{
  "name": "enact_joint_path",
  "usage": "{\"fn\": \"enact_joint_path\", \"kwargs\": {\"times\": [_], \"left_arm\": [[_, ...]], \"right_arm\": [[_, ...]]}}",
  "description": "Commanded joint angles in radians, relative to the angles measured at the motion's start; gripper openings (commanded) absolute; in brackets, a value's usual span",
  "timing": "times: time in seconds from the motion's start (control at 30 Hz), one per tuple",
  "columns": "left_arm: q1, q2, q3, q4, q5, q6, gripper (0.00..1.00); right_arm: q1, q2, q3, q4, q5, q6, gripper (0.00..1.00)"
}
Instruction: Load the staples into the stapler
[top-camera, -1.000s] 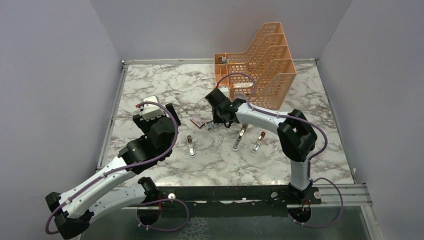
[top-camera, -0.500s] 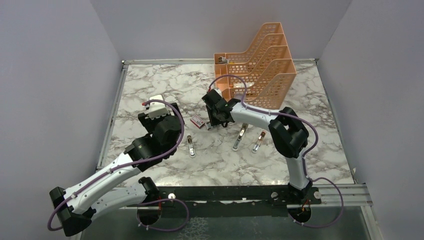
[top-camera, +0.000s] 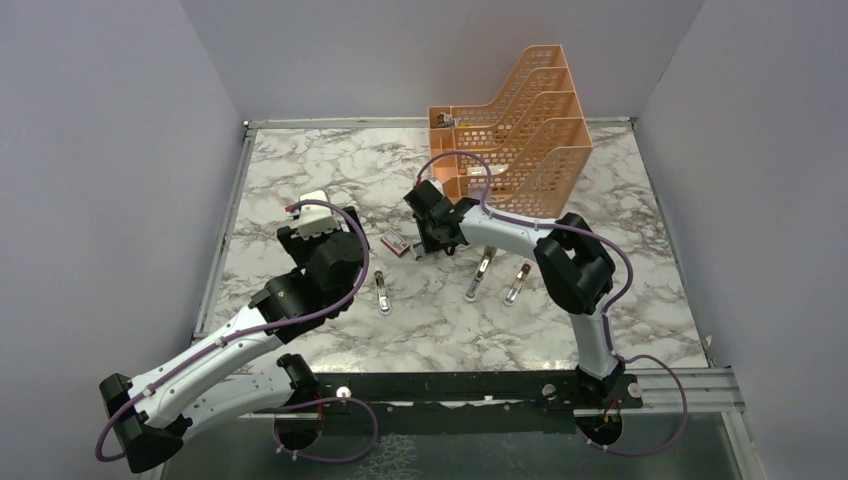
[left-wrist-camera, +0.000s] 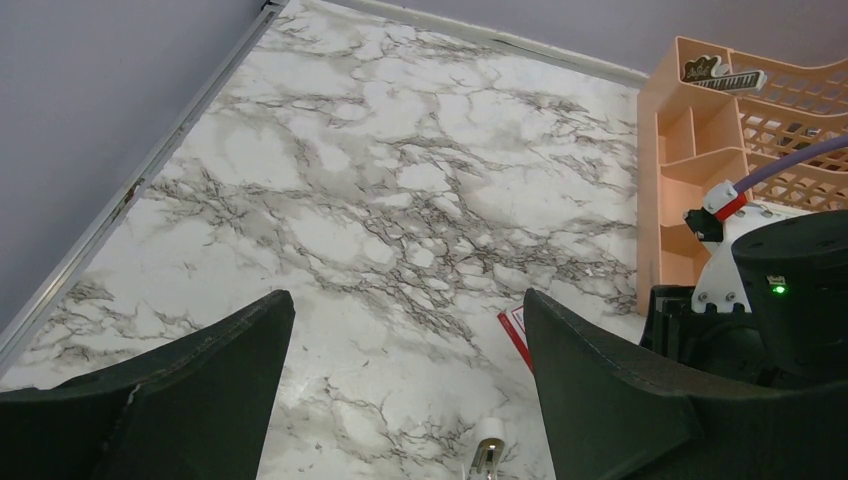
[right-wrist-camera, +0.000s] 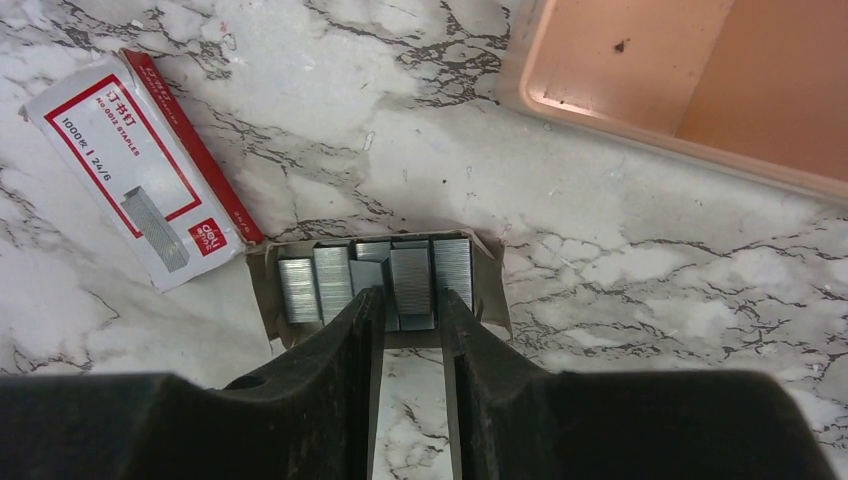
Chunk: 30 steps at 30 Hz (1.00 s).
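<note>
Several grey staple strips (right-wrist-camera: 410, 275) lie in a grey tray (right-wrist-camera: 491, 290) next to the red box with a white label (right-wrist-camera: 140, 165), which also shows in the top view (top-camera: 396, 242). My right gripper (right-wrist-camera: 408, 296) is down over the tray (top-camera: 425, 250), with its jaws standing narrow on either side of one strip. A silver stapler (top-camera: 383, 292) lies on the marble, with two more to its right (top-camera: 480, 275) (top-camera: 517, 283). My left gripper (left-wrist-camera: 405, 300) is wide open and empty above the marble. The silver stapler's white tip (left-wrist-camera: 487, 450) shows between its fingers.
An orange mesh desk organizer (top-camera: 515, 130) stands at the back right, close behind the right wrist, and its corner shows in the right wrist view (right-wrist-camera: 700, 90). Grey walls and a metal rim (top-camera: 230, 220) bound the marble table.
A second ago the right arm came down over the tray and the left arm shifted slightly right. Over the last half second both have held nearly still.
</note>
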Motion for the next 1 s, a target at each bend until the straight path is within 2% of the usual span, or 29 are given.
{"fn": "enact_joint_path", "kwargs": {"times": [0.0, 0.2, 0.47, 0.73, 0.97], "left_arm": [[0.007, -0.008, -0.005, 0.016, 0.009, 0.008, 0.86], [0.006, -0.008, -0.005, 0.016, 0.006, 0.008, 0.86], [0.005, -0.004, -0.005, 0.016, 0.004, 0.008, 0.86], [0.006, -0.004, -0.005, 0.016, 0.004, 0.009, 0.86], [0.005, -0.006, -0.005, 0.016, 0.006, 0.008, 0.86]], "right_arm": [[-0.002, 0.026, 0.025, -0.017, 0.001, -0.015, 0.32], [-0.001, 0.037, 0.03, -0.018, 0.003, -0.018, 0.31], [-0.003, 0.027, 0.029, -0.018, 0.018, -0.013, 0.23], [-0.003, -0.029, 0.016, -0.016, 0.048, -0.006, 0.23], [-0.002, -0.081, -0.009, -0.025, 0.005, 0.004, 0.23]]}}
